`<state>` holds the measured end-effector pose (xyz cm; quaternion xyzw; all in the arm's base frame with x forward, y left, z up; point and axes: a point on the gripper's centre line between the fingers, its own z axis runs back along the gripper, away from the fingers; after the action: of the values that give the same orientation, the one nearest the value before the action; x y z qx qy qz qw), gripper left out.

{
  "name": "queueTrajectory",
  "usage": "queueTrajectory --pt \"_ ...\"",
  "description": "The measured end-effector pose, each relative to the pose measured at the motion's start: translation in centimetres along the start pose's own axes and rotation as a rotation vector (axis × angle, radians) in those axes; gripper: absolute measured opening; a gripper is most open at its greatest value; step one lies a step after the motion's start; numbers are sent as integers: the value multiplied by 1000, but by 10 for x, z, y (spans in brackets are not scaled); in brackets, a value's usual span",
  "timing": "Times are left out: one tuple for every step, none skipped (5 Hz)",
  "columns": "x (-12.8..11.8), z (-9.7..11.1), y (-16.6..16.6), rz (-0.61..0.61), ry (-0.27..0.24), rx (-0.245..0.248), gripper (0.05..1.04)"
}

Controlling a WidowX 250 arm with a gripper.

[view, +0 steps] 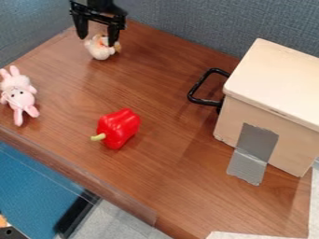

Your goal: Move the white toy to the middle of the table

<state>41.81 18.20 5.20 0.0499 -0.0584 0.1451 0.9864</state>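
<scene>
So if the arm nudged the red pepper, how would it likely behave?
The red pepper would probably roll or rock unevenly, since its sides are rounded and lobed. Its skin looks glossy, so it might slip from a light pinch. The protruding stem could hinder a clean roll.

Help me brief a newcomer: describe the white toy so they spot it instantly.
On the brown table, look toward the far edge, upper left. Beneath the black gripper is a small white toy. Yellowish-orange touches mark it, unlike the pink, long-eared toy.
</scene>
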Motion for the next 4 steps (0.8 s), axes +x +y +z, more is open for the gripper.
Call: queueTrajectory --pt "9 -16 0 25 25 22 1001" --pt "9 -32 2 64 56 17 1001" --pt "1 -44 8 108 88 3 969" --pt "-11 -43 2 118 91 -23 720"
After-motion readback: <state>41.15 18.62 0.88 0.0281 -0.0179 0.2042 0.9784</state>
